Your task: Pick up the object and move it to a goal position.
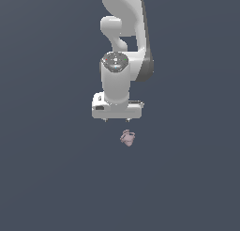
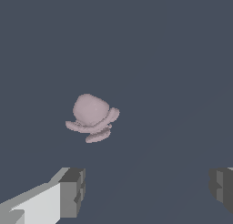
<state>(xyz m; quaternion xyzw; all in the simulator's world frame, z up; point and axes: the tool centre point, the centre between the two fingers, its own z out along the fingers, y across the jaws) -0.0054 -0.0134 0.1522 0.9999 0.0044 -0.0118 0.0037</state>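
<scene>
The object (image 1: 127, 138) is a tiny pale pink lumpy thing with mauve shading, lying on the dark grey floor. In the exterior view it sits just below the white gripper (image 1: 116, 119) and slightly toward the exterior view's right. In the wrist view the object (image 2: 91, 117) lies apart from the two grey fingertips (image 2: 73, 192), ahead of the gap between them and nearer one finger. The gripper (image 2: 148, 189) is open wide and empty, held above the floor and not touching the object.
The white arm (image 1: 123, 33) reaches down from the top of the exterior view. A plain dark grey floor (image 1: 47, 178) lies all around. No other objects show.
</scene>
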